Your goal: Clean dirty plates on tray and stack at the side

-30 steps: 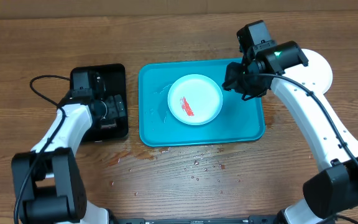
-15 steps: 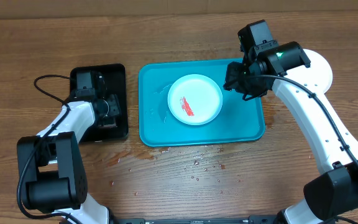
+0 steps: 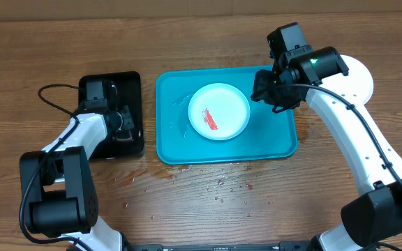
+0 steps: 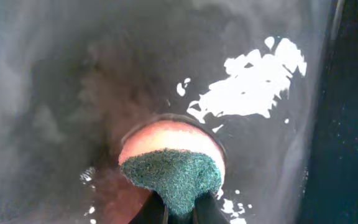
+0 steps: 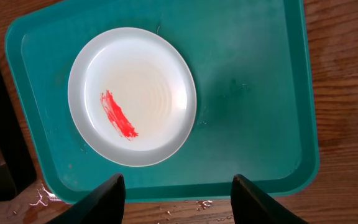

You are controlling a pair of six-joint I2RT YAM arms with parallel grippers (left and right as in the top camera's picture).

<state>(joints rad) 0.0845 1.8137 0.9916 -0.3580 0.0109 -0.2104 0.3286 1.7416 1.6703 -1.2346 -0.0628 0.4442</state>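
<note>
One white plate (image 3: 219,111) with a red smear lies in the turquoise tray (image 3: 271,143); the right wrist view shows the same plate (image 5: 132,96) at the tray's (image 5: 253,93) left side. My right gripper (image 5: 178,202) hovers open over the tray's right edge (image 3: 274,90), apart from the plate, with nothing between its fingers. My left gripper (image 4: 179,214) is down in the black tray (image 3: 135,84) and shut on a sponge (image 4: 173,177) with a green scouring face and an orange body. Seen from overhead, the left gripper (image 3: 121,122) hides the sponge.
A white round plate (image 3: 360,78) lies on the table to the right of the turquoise tray, partly under my right arm. The black tray's floor is wet and glinting (image 4: 253,87). Water drops and crumbs (image 3: 222,185) dot the wood in front of the turquoise tray.
My left gripper has closed from wide open onto the sponge in the black tray, and its arm shifted slightly. The right arm and the plate have not moved.
</note>
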